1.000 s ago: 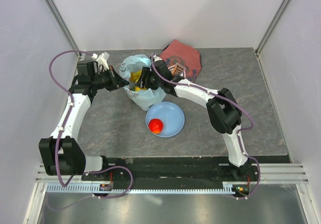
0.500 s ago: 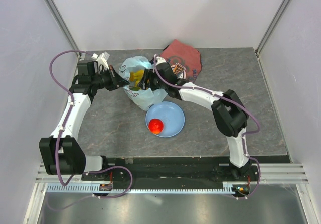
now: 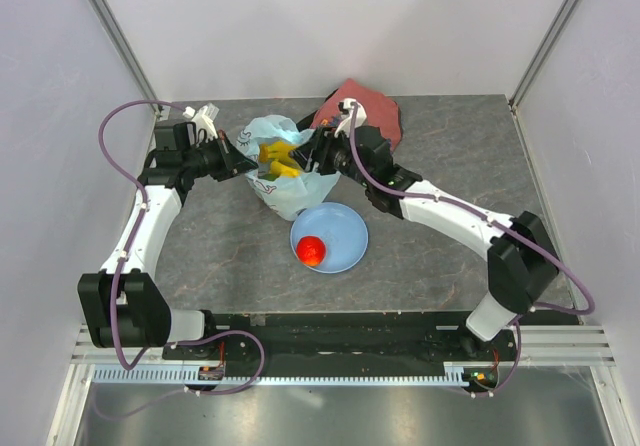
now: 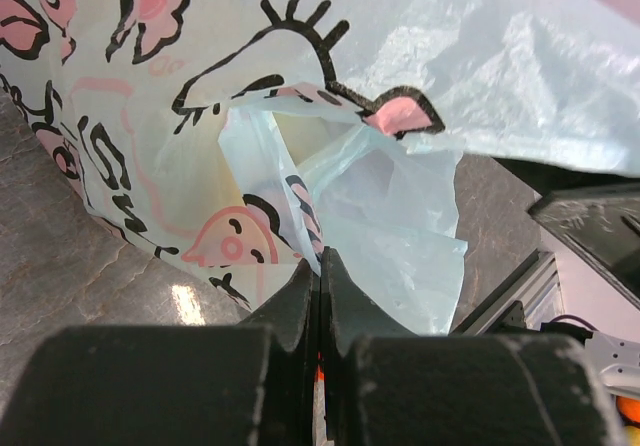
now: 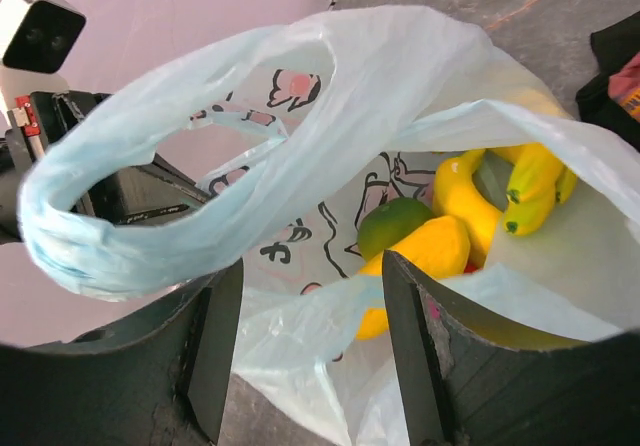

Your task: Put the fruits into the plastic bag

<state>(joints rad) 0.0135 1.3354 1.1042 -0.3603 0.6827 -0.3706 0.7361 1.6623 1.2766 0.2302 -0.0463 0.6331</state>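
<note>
**Grey counter, bag pinched on one side, one fruit outside it**

Grey, stone-patterned counter (image 3: 450,166) fills my overhead view. The plastic bag (image 3: 290,198) stands on it between my two arms, mouth up, left of centre towards the far edge. The bananas (image 3: 278,156) show yellow in that mouth. My left claw (image 3: 247,163) meets the bag's left edge and my right claw (image 3: 308,154) sits at its right edge. Just in front of the bag lies a light-blue plate (image 3: 350,231) with the red fruit (image 3: 311,250) on it. A dark-red cloth (image 3: 375,116) lies behind the right arm.

From the left wrist, I see the two fingers pressed together, clenched on a fold of the printed bag film.

From the right wrist, the fingers stand wide apart, released. The bag's rim lies across the gap and a handle loop hangs over the left finger. Inside, a green fruit (image 5: 390,224) and a yellow-orange fruit (image 5: 425,251) touch each other beside the bananas.
</note>
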